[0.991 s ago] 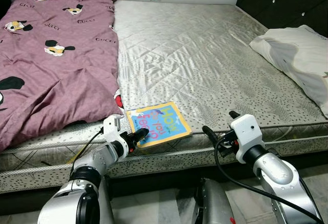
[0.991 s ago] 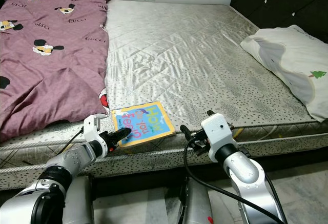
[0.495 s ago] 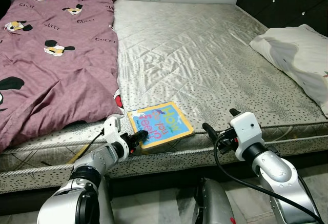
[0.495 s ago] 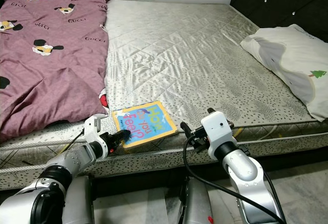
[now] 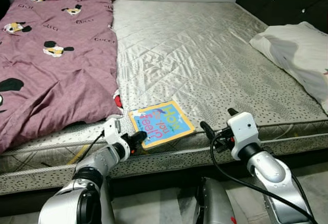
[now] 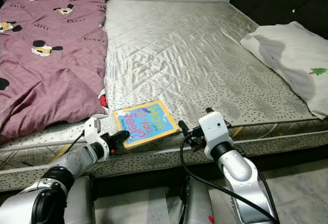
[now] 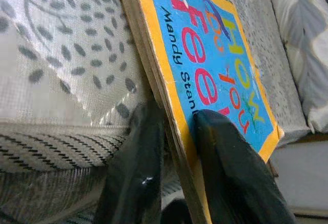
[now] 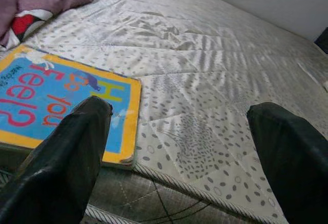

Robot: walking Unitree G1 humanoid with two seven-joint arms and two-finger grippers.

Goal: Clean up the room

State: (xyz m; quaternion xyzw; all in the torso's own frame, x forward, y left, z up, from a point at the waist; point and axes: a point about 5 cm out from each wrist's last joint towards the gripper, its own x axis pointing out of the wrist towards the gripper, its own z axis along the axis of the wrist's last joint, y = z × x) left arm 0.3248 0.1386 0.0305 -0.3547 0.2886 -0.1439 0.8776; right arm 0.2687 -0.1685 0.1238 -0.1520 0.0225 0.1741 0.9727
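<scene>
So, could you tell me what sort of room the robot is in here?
Most likely a bedroom: a wide bare mattress carries a purple cartoon-print blanket and a white pillow, and a children's book lies near its edge.

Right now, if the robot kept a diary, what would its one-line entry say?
left hand: shut on book at mattress edge | right hand: open, beside book | blanket, pillow: on bed
</scene>
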